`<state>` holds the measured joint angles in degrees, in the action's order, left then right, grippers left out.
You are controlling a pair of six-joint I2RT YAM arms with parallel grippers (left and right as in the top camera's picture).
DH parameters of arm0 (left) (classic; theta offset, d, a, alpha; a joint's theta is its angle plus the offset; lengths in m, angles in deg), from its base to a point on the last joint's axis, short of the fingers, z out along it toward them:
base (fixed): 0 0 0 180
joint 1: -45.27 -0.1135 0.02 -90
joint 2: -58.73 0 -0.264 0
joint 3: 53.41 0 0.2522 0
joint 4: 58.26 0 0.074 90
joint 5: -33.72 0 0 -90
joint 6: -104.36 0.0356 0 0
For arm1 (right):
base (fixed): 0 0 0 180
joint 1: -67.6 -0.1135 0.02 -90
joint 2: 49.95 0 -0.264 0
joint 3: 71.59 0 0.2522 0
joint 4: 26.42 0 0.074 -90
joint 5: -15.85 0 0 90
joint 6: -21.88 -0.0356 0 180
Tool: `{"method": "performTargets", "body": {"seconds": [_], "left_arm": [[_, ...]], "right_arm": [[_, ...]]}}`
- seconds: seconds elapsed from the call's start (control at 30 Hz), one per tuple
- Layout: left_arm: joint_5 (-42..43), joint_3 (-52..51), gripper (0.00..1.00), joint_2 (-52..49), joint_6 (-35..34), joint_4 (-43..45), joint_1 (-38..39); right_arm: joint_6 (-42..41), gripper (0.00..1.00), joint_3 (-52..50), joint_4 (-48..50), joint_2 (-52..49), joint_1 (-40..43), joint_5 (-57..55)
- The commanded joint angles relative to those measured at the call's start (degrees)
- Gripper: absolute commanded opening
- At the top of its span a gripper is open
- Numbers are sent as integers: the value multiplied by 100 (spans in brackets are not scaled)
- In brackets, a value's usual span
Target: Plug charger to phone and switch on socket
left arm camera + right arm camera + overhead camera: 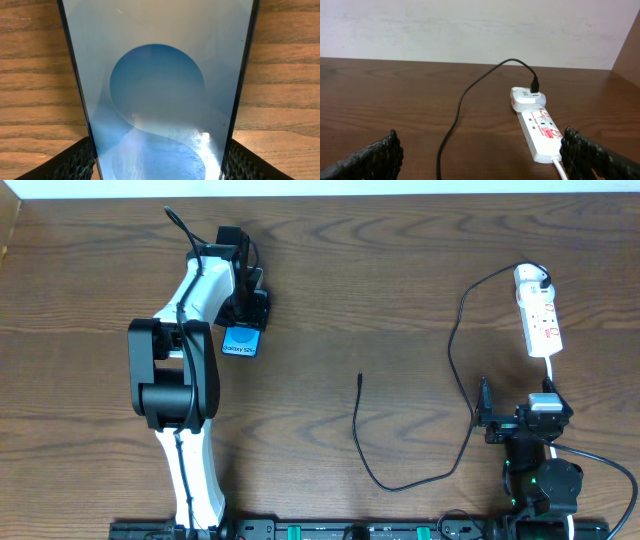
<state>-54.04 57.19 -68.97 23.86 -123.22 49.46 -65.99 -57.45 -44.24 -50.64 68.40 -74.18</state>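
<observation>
The phone (240, 343) lies flat on the table at the left, its blue screen up, and it fills the left wrist view (160, 85). My left gripper (246, 308) straddles its far end with a finger against each long edge (160, 167). The charger cable (357, 430) runs from the white adapter (531, 277) on the socket (543, 320), loops across the table, and ends in a free connector tip (360, 378) mid-table. My right gripper (515, 412) is open and empty just in front of the socket (542, 132), its fingers wide apart (487, 160). The cable (457, 115) lies lower, on the table.
The socket's white mains lead (551, 375) runs toward the right arm. A pale wall (470, 25) stands behind the brown wooden table (380, 280). The robots' base rail (320, 530) lies along the front edge.
</observation>
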Motion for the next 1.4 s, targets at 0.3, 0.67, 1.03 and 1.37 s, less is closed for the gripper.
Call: {"method": "performTargets", "body": {"seconds": [0.3,0.67,1.03,1.37], "left_arm": [[11,92,7,704,74,-101,-24],[811,96,7,728,0,-358,-24],[1493,122,7,728,-164,-472,-24],[1161,122,8,728,-160,-479,-24]], "right_arm": [[50,99,-7,-26,31,33,-48],[50,99,-7,-26,31,33,-46],[50,99,-7,-26,31,33,-48],[50,99,-7,-26,31,33,-48]]}}
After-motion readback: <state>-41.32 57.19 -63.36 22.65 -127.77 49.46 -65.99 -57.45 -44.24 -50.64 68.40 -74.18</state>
